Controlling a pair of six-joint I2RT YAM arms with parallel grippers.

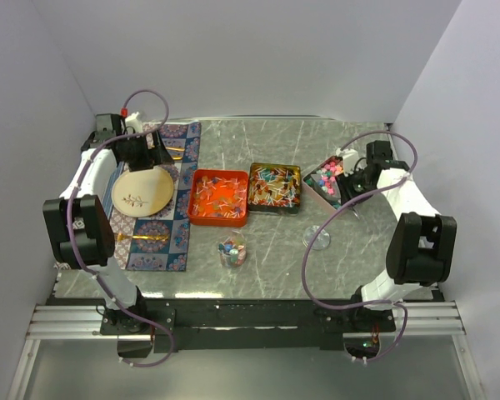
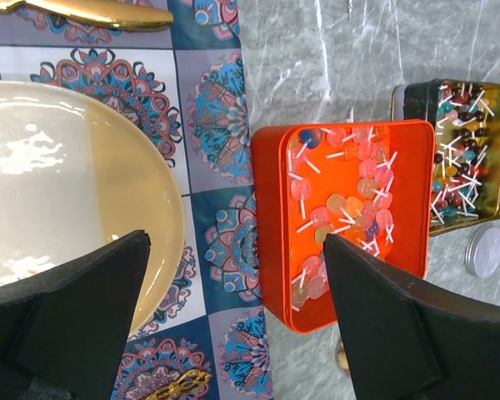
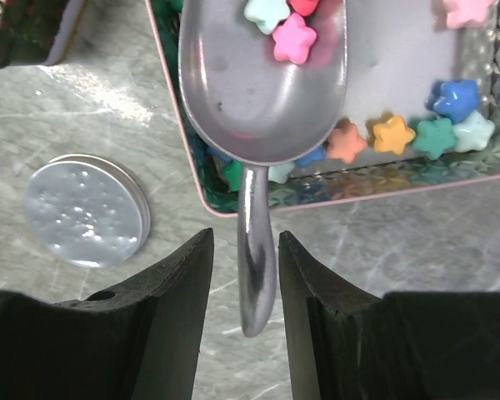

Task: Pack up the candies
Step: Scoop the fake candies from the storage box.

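the scoop (image 3: 262, 92) ran off the top edge, its front end and some candies (image 3: 267, 10) cut off. the tray (image 3: 400, 179) was clipped top and right. the plate (image 2: 67, 192) was cut by the left edge, the gold cutlery (image 2: 92, 12) by the top.

High overview, two close downward wrist views

No readable text, seemingly no labels (any view)

Cream plate (image 1: 142, 192) on patterned placemat (image 1: 162, 242), orange tin (image 1: 217, 220) beside.
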